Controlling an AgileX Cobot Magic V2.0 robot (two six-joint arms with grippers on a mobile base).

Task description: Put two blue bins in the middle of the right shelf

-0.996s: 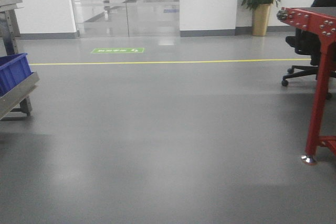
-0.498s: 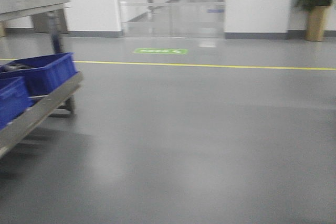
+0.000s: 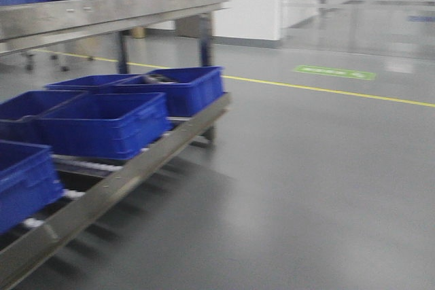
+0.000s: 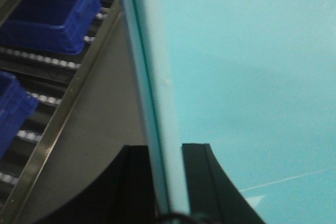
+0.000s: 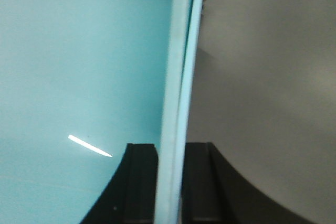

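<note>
Clamping the bin point(image 4: 252, 77) by its rim: left tool point(image 4: 169, 182), right tool point(image 5: 170, 182) pinch stiff, slick, probably light plastic.

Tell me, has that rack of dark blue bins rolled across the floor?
No. The rack and the green floor marking slid right in the front view together, keeping their spacing, so it is the robot's view that turned left.
</note>
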